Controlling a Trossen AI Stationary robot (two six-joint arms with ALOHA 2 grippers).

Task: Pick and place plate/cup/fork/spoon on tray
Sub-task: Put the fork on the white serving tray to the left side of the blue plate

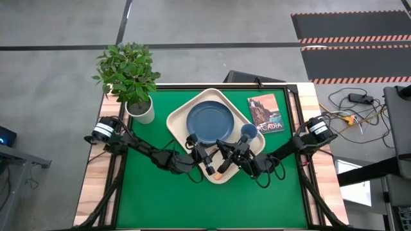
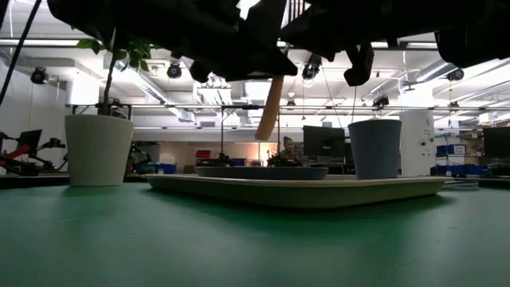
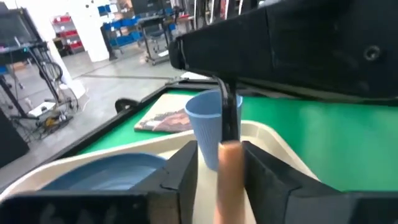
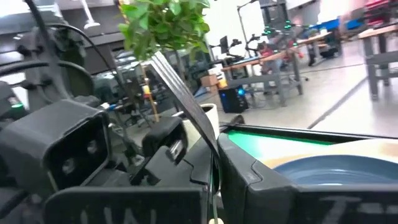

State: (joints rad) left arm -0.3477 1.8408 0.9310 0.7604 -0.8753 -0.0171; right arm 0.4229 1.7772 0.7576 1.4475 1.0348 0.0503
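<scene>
Nearest, at the tray's (image 1: 176, 119) 6 o'clock edge, the left gripper (image 1: 207, 160) is clamped on a pale tan handle, the fork's, which hangs tilted above the tray. The right gripper (image 1: 227, 156) meets it there and looks closed on the thin metal neck. The fork is light, stiff and slick on the metal, so the handle is the safer hold. The tines show above the right gripper's fingers, so it is a fork. Farther in, the plate (image 1: 210, 122) lies on the tray, with the cup (image 1: 248, 132) at its 4 o'clock.
</scene>
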